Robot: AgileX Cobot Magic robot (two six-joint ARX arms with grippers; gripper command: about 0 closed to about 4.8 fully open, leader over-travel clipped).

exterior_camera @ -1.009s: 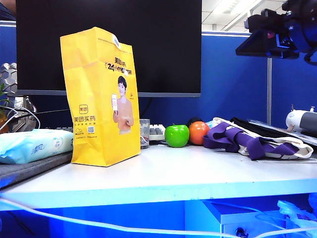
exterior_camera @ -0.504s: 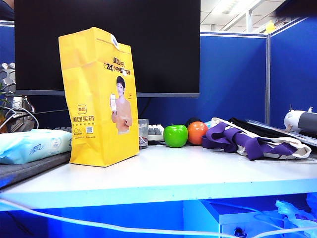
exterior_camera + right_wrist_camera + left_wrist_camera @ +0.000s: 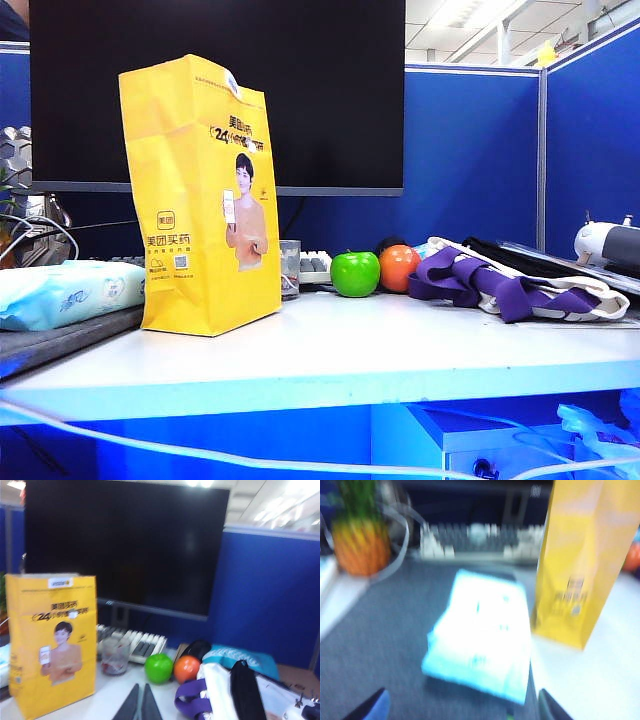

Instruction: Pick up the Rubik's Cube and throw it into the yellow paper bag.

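The yellow paper bag (image 3: pixel 200 200) stands upright on the white table, left of centre, its mouth facing up. The Rubik's Cube is out of view in every frame. Neither arm shows in the exterior view. In the blurred left wrist view my left gripper (image 3: pixel 462 700) stands open with nothing between its fingers, above the grey mat and short of the yellow paper bag (image 3: pixel 580 565). My right gripper (image 3: pixel 141 692) is shut on nothing, its fingertips pressed together above the table, between the yellow paper bag (image 3: pixel 50 640) and the fruit.
A green apple (image 3: pixel 355 274) and an orange fruit (image 3: pixel 399 267) sit by a purple-strapped cloth bag (image 3: pixel 510 285). A pale blue wipes pack (image 3: pixel 65 295) lies on the grey mat at the left. A glass cup (image 3: pixel 290 268), a keyboard (image 3: pixel 142 645) and a monitor (image 3: pixel 300 90) stand behind.
The dark arm part that showed at the top right of the exterior view a second ago has left that view. The bag and the fruit have not moved.
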